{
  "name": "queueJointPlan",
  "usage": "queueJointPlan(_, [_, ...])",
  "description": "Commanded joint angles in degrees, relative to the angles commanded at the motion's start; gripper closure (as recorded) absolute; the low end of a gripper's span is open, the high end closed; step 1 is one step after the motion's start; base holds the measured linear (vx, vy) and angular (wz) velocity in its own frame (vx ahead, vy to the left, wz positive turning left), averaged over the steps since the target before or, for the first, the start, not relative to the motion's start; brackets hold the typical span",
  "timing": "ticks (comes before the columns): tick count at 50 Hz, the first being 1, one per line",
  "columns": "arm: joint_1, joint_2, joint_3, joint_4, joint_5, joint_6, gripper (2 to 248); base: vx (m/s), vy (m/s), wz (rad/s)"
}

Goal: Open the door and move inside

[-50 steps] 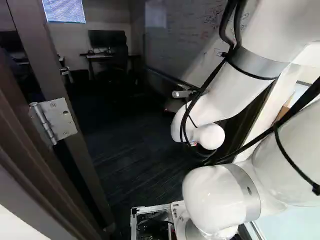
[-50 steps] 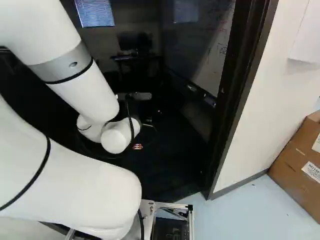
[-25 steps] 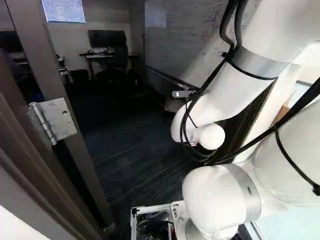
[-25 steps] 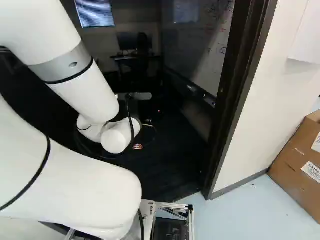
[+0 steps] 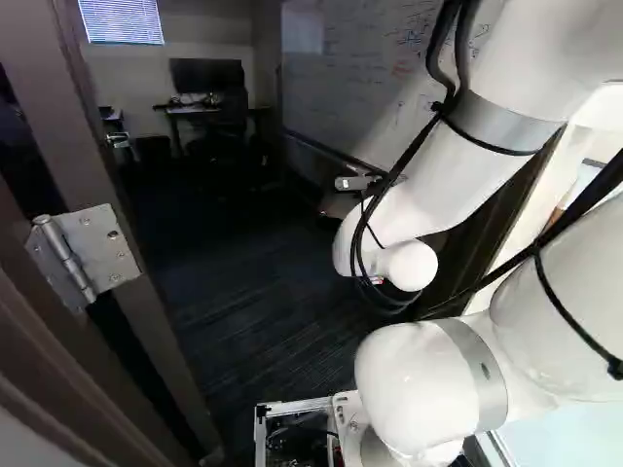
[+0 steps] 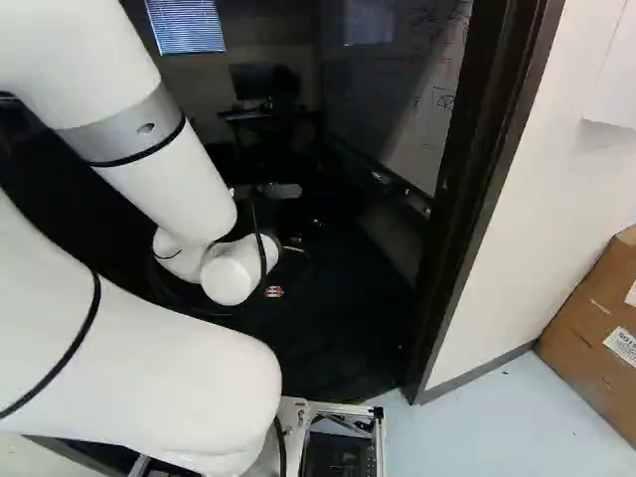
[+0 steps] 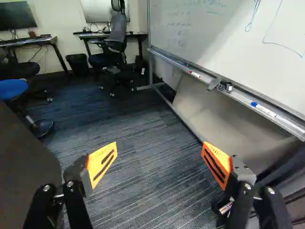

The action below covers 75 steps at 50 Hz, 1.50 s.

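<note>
So the big news is the base just rolled a bit further forward: the hinge, behind the claw on its left, slid outward and down in the left base view, and the door frame behind the claw on its right edged outward too. The white arm hasn't budged against its bottom joint, so that's all driving, no reaching. Claw is wide open with nothing between the orange pads, and it's poking out over the carpet inside the room. The door is already swung in, standing close along the claw's left side, not gripped. I'd call the opening part done and the moving-in part underway, probably around halfway through the doorway. Next I'd just keep creeping straight ahead and watch the sides, cause the bulky arm could clip the frame on the right or the claw could brush the door. Further on, the whiteboard runs along ahead and to the claw's right, so don't drift that way. Way out past the claw there's an office chair by a table, no worry for now imo.
</note>
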<state>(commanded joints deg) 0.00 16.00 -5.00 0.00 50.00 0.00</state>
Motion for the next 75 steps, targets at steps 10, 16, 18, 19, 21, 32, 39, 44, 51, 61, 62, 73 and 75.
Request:
queueJointPlan(10, [0.0,0.0,0.0,0.0,0.0,0.0,3,0.149,0.004,-0.014])
queueJointPlan(16, [0.0,0.0,0.0,0.0,0.0,0.0,3,0.151,-0.002,-0.015])
queueJointPlan(18, [0.0,0.0,0.0,0.0,0.0,0.0,3,0.139,0.005,-0.007])
queueJointPlan(19, [0.0,0.0,0.0,0.0,0.0,0.0,3,0.157,0.008,-0.014])
queueJointPlan(21, [0.0,0.0,0.0,0.0,0.0,0.0,3,0.12,0.006,-0.009])
queueJointPlan(32, [0.0,0.0,0.0,0.0,0.0,0.0,3,0.104,-0.007,-0.006])
queueJointPlan(39, [0.0,0.0,0.0,0.0,0.0,0.0,3,0.092,0.0,0.015])
queueJointPlan(44, [0.0,0.0,0.0,0.0,0.0,0.0,3,0.09,0.006,0.074])
queueJointPlan(51, [0.0,0.0,0.0,0.0,0.0,0.0,3,0.1,0.026,0.103])
queueJointPlan(61, [0.0,0.0,0.0,0.0,0.0,0.0,3,0.12,0.038,0.159])
queueJointPlan(62, [0.0,0.0,0.0,0.0,0.0,0.0,3,0.124,0.042,0.186])
queueJointPlan(73, [0.0,0.0,0.0,0.0,0.0,0.0,3,0.125,0.05,0.22])
queueJointPlan(75, [0.0,0.0,0.0,0.0,0.0,0.0,3,0.129,0.056,0.235])
